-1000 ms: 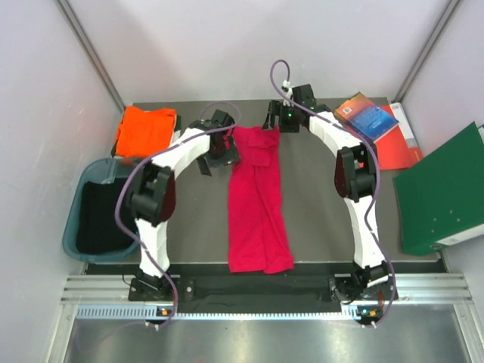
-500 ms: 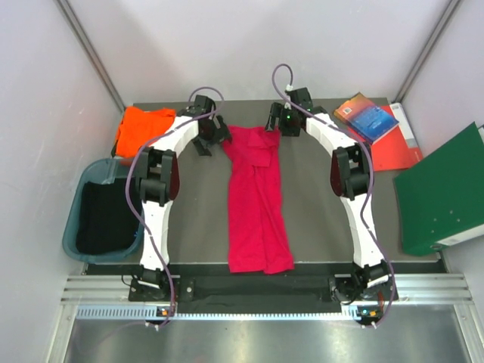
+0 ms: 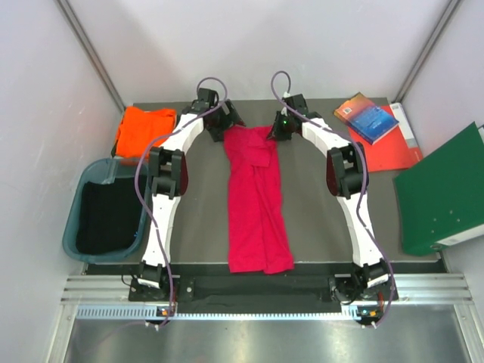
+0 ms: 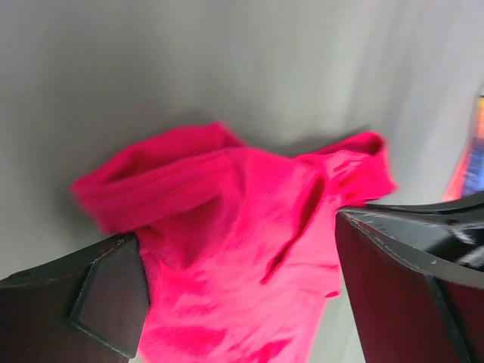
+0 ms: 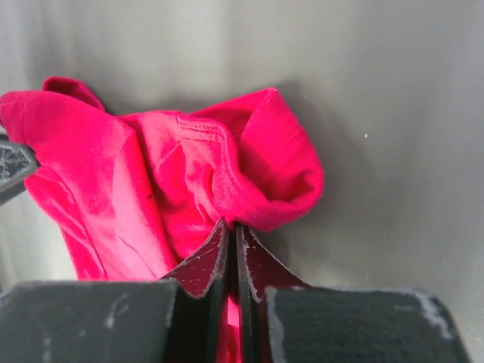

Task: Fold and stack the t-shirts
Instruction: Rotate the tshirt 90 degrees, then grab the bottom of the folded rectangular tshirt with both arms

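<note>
Right wrist view: the right gripper [image 5: 231, 233] has its jaws pressed together on a bunched fold at the far right corner of the crimson t-shirt [image 5: 174, 174], with red cloth showing between the fingers. Left wrist view: the left gripper [image 4: 238, 231] stands wide open, its fingers either side of the far left corner and holding nothing. From the top camera, the crimson t-shirt lies as a long narrow strip down the middle of the table [image 3: 318, 212], its far end between the two grippers. The orange t-shirt [image 3: 145, 128] sits folded at the far left corner, apart from it.

Risks, as judged:
1. The right bite looks shallow and set on a rolled edge. Under a pull it may slip off, or hold only the upper layer and let the fold open.
2. Only one corner is held. If the right arm lifts or draws before the left closes, the strip would likely twist and skew.
3. The left corner is rumpled with a loose flap. Closing there may catch the flap alone and lift unevenly.
4. The left arm works near the orange t-shirt, and a wide sweep could disturb that fold.
</note>
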Controlling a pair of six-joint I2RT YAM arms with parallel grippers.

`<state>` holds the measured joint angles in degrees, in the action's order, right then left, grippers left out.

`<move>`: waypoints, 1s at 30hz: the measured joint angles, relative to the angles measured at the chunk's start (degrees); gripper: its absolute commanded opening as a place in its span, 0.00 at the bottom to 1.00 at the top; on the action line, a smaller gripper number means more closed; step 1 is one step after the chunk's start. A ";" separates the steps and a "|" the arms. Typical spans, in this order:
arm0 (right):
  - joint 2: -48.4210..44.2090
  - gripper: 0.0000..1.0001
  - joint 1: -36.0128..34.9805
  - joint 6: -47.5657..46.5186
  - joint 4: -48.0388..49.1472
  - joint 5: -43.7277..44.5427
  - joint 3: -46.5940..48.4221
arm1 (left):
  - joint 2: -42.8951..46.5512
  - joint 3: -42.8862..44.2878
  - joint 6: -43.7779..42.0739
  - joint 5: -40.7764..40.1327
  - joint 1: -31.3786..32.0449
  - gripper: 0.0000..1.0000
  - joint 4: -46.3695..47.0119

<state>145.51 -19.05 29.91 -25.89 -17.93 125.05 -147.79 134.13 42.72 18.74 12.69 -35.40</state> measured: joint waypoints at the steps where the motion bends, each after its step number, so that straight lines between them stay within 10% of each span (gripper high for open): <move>1: 0.00 0.00 0.11 0.17 0.13 0.04 -0.02 | -0.68 0.63 0.42 1.09 0.00 0.99 0.98; 20: -1.46 0.03 6.40 4.52 6.88 5.25 -3.67 | -3.93 -0.72 7.98 11.67 -3.65 0.99 17.35; 25: -1.01 0.37 6.97 6.10 7.67 6.16 0.04 | 2.58 -10.56 6.29 11.89 -5.18 0.99 15.96; 30: -0.50 0.48 7.19 4.50 8.72 6.51 2.16 | 10.38 -22.64 4.39 13.00 -5.29 0.99 14.45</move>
<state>145.01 -11.86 34.41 -17.17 -11.42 127.22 -137.40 111.48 47.11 31.75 7.40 -20.95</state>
